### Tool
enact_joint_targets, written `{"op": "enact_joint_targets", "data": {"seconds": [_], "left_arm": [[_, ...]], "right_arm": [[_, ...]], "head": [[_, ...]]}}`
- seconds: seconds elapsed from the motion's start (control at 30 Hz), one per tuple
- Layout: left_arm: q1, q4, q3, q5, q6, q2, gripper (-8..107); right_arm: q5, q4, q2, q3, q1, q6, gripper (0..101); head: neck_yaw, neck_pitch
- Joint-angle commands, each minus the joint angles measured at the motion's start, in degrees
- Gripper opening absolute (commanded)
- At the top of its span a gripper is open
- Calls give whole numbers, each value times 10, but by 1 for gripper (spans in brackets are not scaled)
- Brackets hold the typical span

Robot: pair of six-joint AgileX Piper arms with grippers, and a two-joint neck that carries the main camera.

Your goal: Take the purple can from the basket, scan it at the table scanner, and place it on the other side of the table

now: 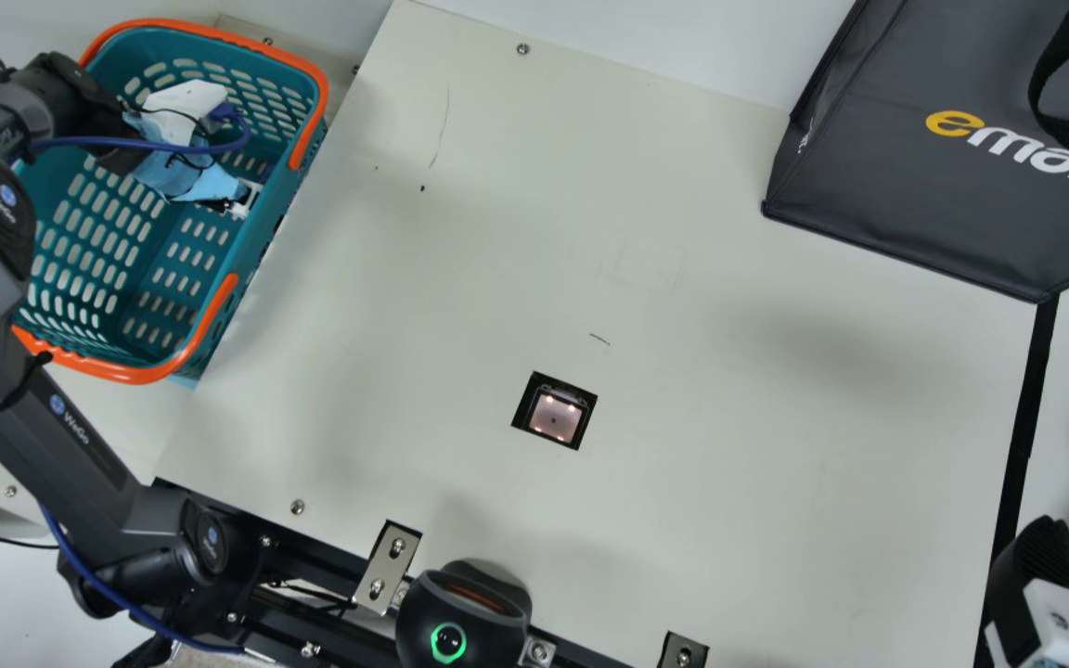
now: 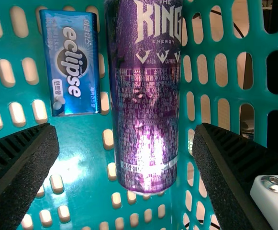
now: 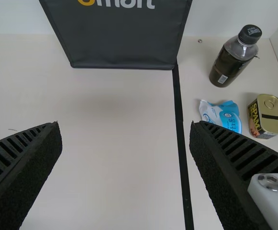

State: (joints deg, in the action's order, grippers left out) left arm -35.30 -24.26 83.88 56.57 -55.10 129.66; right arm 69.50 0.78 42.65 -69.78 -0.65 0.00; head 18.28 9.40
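Left gripper [image 2: 125,129] spread wide, empty, over the purple can [image 2: 146,96].
Picking step: the can is in the basket [image 1: 131,374] near one side edge; next, straddle it and squeeze. Right gripper [image 3: 126,129] parted wide, empty.

I have a cream surface [image 1: 460,278] before me, with the scanner [image 1: 554,416] set into it. Well to the scanner's left, at the surface's edge, I see the teal basket [image 1: 131,374] with its orange rim. Beyond the scanner, to its right, stands a dark grey bag [image 1: 869,167]. Right of the scanner runs a black strip [image 1: 1028,408]; farther right from it than that, I see a dark-capped bottle [image 3: 229,62], a blue-and-white packet [image 3: 225,115] and a tin [image 3: 268,117].
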Motion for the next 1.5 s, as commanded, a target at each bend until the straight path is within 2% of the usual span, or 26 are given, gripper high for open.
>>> {"op": "enact_joint_targets", "data": {"seconds": [0.0,0.37,0.97,1.47], "left_arm": [[1,2,4,2,4,5,90],[0,10,11,3,15,25,90],[0,32,-11,-44,8,20,90],[16,38,-2,-25,-8,18,90]], "right_arm": [[0,0,0,0,0,0,95],[-1,0,0,0,0,0,95],[-1,0,0,0,0,0,95],[0,0,0,0,0,0,95]], "head": [[1,-15],[1,-15],[1,-15],[1,-15]]}}
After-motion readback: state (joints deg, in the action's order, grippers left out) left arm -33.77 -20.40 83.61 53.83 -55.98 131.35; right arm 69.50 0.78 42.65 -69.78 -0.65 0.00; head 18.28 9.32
